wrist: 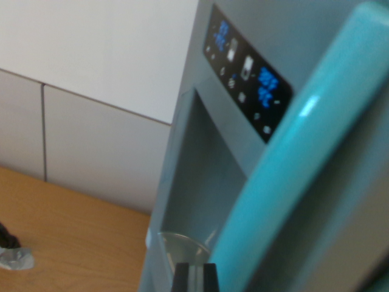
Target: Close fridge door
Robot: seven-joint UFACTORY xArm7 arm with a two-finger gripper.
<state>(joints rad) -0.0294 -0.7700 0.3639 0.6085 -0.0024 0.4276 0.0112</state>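
Wrist view, the only feed I have: the fridge door (200, 182) fills the right half of the frame, grey, with a recessed dispenser bay in its middle and a dark control panel (246, 70) with blue readouts above it. A teal door handle (304, 164) runs diagonally across the door face — from the bottom centre of the frame up to the top right corner. That diagonal is its long axis as I see it; the camera is tilted, so I judge the handle to be running along the door's height.

At the bottom edge, two dark fingertips of the gripper (194, 277) show just left of the handle's lower end. Both tips are in frame, side by side with a narrow gap between them, and nothing visible is held.

Key relation: the door face lies directly ahead of the fingers and very near, with the handle immediately to the wrist view's right of them. I cannot confirm contact with the door.

To the wrist view's left, a wooden floor (67, 231) and a pale panelled wall (91, 134) are visible past the door's edge, which suggests to me the door stands open. I judge the coming move to be a push against the face — no grasp required.
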